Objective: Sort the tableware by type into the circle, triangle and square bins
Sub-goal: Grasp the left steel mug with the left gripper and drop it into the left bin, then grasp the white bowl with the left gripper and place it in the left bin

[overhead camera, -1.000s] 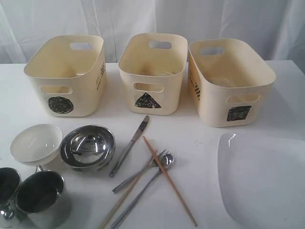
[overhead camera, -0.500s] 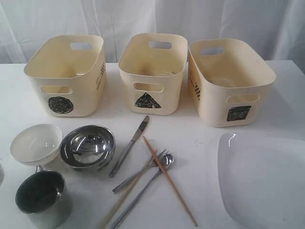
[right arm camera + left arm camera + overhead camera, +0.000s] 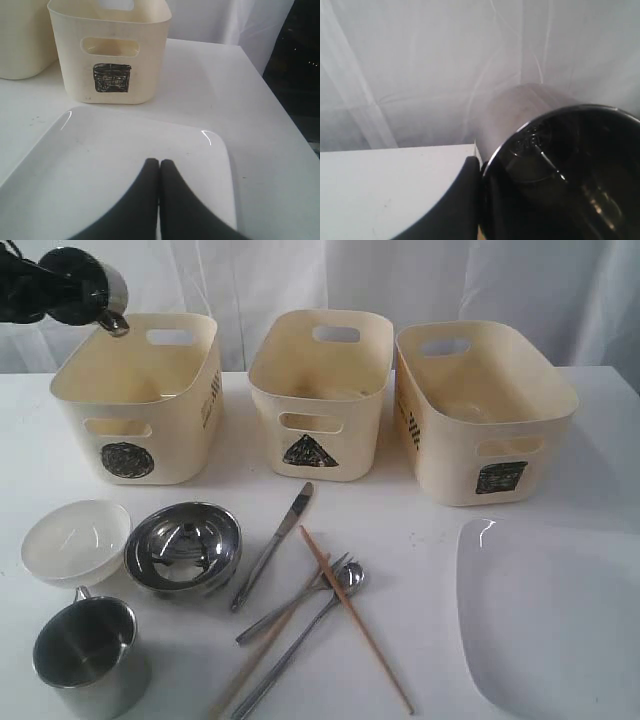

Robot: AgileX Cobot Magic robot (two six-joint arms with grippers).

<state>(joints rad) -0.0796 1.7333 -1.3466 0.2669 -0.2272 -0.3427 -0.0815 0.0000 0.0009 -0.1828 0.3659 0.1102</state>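
over white table (image 3: 420, 505), left tool (image 3: 52, 290) grips mug (image 3: 92, 282).

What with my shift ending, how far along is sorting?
Done: nothing visibly binned yet. In hand: left tool holds a steel mug above the circle-marked cream tub. Left: second steel mug, steel bowl, small white bowl, steel knife, fork, spoon, wooden chopsticks, large white plate.

A flat white surface (image 3: 610, 450) runs back to a wrinkled white fabric curtain (image 3: 500, 280) hanging behind it
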